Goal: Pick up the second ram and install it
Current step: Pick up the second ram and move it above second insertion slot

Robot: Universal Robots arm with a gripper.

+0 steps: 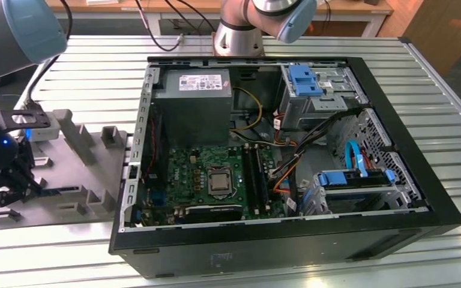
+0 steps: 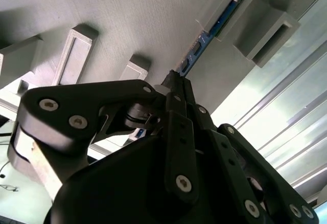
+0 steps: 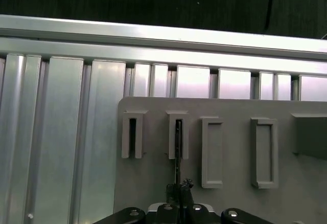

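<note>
While your matte gray slotted holder (image 1: 94, 153) sits at the exterior view's left, the gripper (image 3: 179, 187) clamps the thin blue ram (image 2: 204, 40) edgewise.

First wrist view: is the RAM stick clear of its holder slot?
No, the RAM stick sits with its far end in the holder slot, the gripper shut on its near end.

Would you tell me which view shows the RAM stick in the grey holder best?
The second wrist view: the RAM stick is a blue strip from its slot to the gripper closed on it. The first wrist view gives a thin edge-on line; in the exterior view it is only a small dark strip.
</note>
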